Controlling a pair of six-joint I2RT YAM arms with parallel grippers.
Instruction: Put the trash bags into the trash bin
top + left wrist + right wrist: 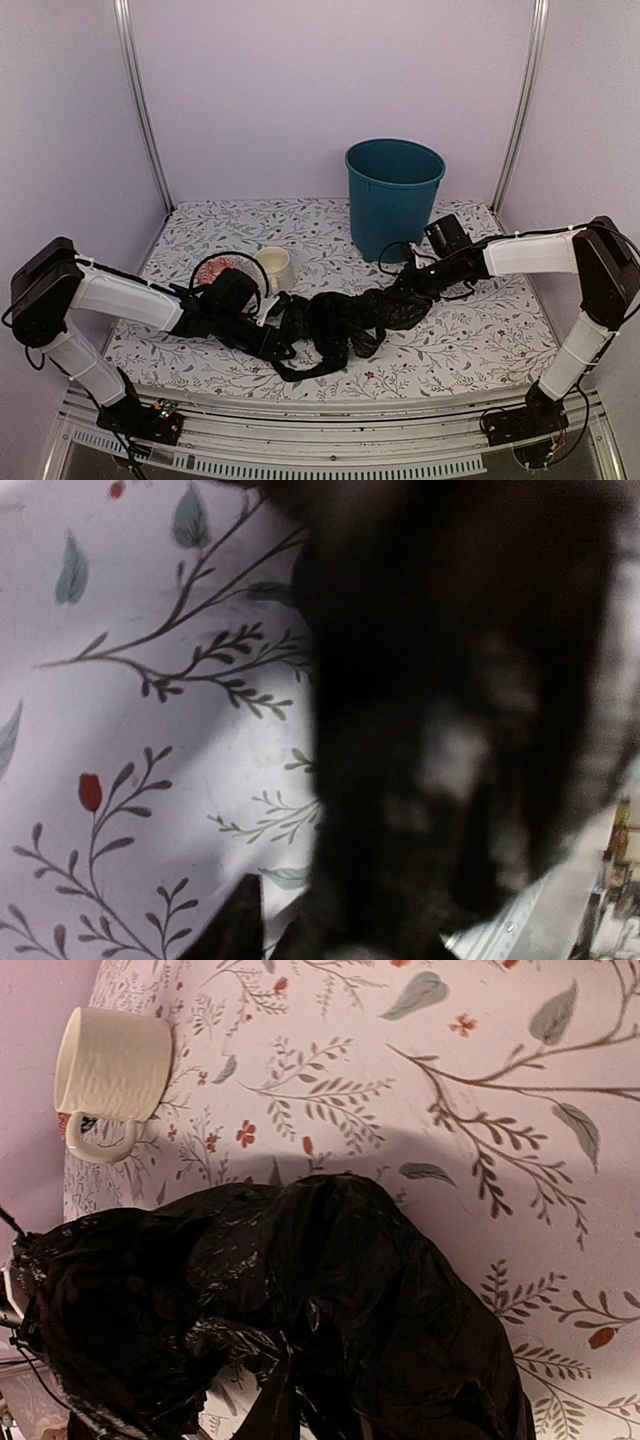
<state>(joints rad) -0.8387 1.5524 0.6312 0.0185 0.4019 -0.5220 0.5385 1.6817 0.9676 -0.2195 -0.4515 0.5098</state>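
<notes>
The black trash bag (345, 320) lies crumpled and stretched out across the middle of the table, between my two grippers. The teal trash bin (393, 200) stands upright at the back, right of centre, with nothing showing in it. My left gripper (268, 335) is low at the bag's left end. In the left wrist view the bag (450, 680) fills the space beside one dark fingertip (235, 930). My right gripper (412, 285) is at the bag's right end, just in front of the bin. In the right wrist view the bag (330, 1310) hides the fingers.
A cream mug (275, 268) stands behind the bag's left part, also in the right wrist view (112, 1065). A red-patterned dish (212, 270) sits left of it. The floral table cover (470, 340) ends at a metal rail in front.
</notes>
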